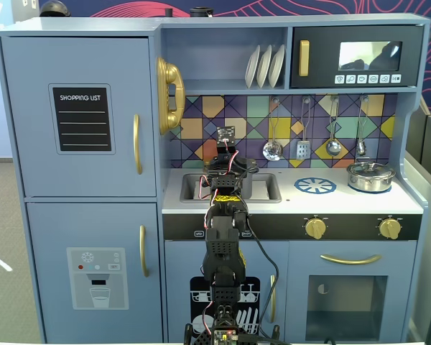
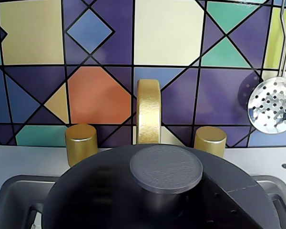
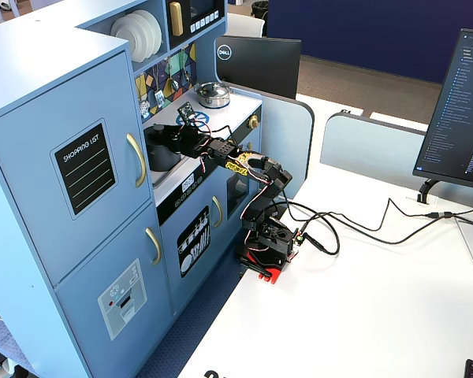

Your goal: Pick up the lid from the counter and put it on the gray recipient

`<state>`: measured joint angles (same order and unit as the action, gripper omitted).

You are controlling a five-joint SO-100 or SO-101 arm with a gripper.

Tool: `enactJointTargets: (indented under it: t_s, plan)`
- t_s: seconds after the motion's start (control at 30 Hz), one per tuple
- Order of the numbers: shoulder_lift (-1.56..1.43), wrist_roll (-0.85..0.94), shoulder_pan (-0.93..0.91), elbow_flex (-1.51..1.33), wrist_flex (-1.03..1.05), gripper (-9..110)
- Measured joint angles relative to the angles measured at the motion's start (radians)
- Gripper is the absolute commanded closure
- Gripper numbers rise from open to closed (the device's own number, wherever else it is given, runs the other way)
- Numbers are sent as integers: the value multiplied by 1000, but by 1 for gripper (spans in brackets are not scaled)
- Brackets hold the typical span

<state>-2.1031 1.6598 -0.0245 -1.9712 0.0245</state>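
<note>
The lid (image 2: 109, 191) is a dark-gray disc with a round flat knob (image 2: 166, 168), and it fills the bottom of the wrist view, level over the sink. My gripper (image 1: 228, 169) reaches over the counter, at the lid's knob. A dark jaw lies across the rim at the lower right of the wrist view, and its tip is beside the lid's knob. The gray recipient (image 3: 162, 153) stands in the sink right under the lid (image 3: 168, 131), mostly hidden by it. I cannot tell whether the lid touches the pot.
A gold faucet (image 2: 148, 112) and two gold knobs (image 2: 81, 142) (image 2: 210, 140) stand just behind the lid against the tiled wall. A slotted spoon (image 2: 275, 105) hangs at right. The shiny silver pot (image 1: 371, 176) sits on the right burner. The sink (image 2: 14, 191) rim shows at left.
</note>
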Motion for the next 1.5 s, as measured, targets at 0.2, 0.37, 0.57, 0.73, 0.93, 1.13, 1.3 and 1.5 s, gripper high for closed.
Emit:
enactJointTargets:
  t_s: [0.2, 0.37, 0.57, 0.73, 0.93, 1.13, 1.3, 1.5]
  plan:
    - [0, 9, -6, 0, 0, 67]
    - [-43, 34, -6, 0, 3, 68]
    - [-224, 92, -2, 0, 117, 71]
    - [-443, 120, 6, 2, 341, 76]
    - [-769, 123, -6, -28, 810, 92]
    - [-986, 86, -15, -193, 1213, 101]
    - [-1023, 11, -31, -494, 1233, 101]
    - [-1012, -72, -37, -945, 965, 101]
